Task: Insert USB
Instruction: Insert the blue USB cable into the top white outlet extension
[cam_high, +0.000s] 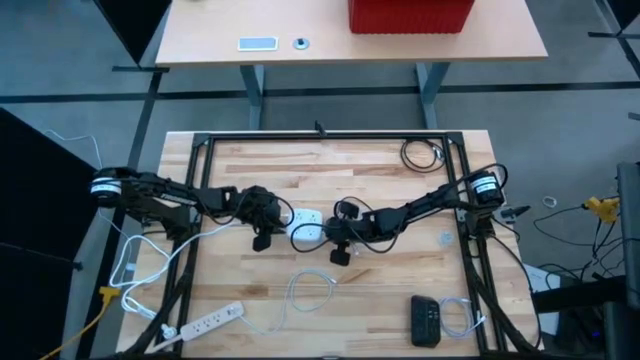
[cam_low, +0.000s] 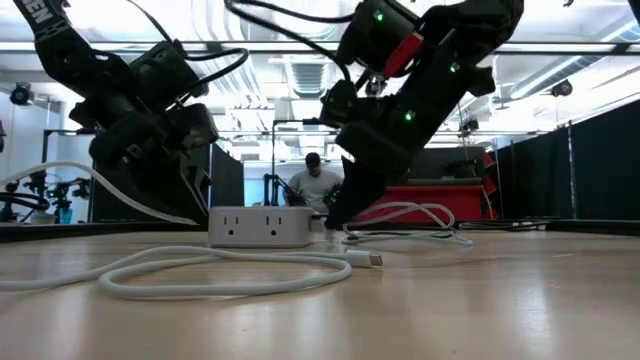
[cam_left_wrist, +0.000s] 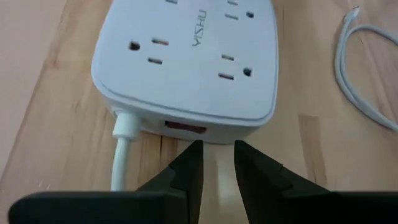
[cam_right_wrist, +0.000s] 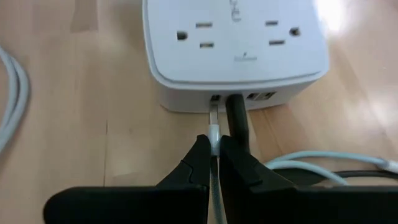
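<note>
The USB plug (cam_right_wrist: 213, 118) stood with its metal tip at a port in the end face of the white power strip (cam_right_wrist: 234, 46), just beside a black plug (cam_right_wrist: 237, 118) already seated there. Its white body was pinched between the fingers (cam_right_wrist: 200, 158) of the right gripper (cam_right_wrist: 213, 149), which were closed on it, the cable running back between them. The power strip lay near the middle of the wooden surface (cam_high: 380, 290). At its opposite end the left gripper (cam_left_wrist: 217, 163) hovered low with its fingers (cam_left_wrist: 188, 171) slightly apart and holding nothing, just short of the strip's end face, beside the strip's own white cord (cam_left_wrist: 123, 146). A loose white cable (cam_low: 215, 270) curled on the surface nearby.
</note>
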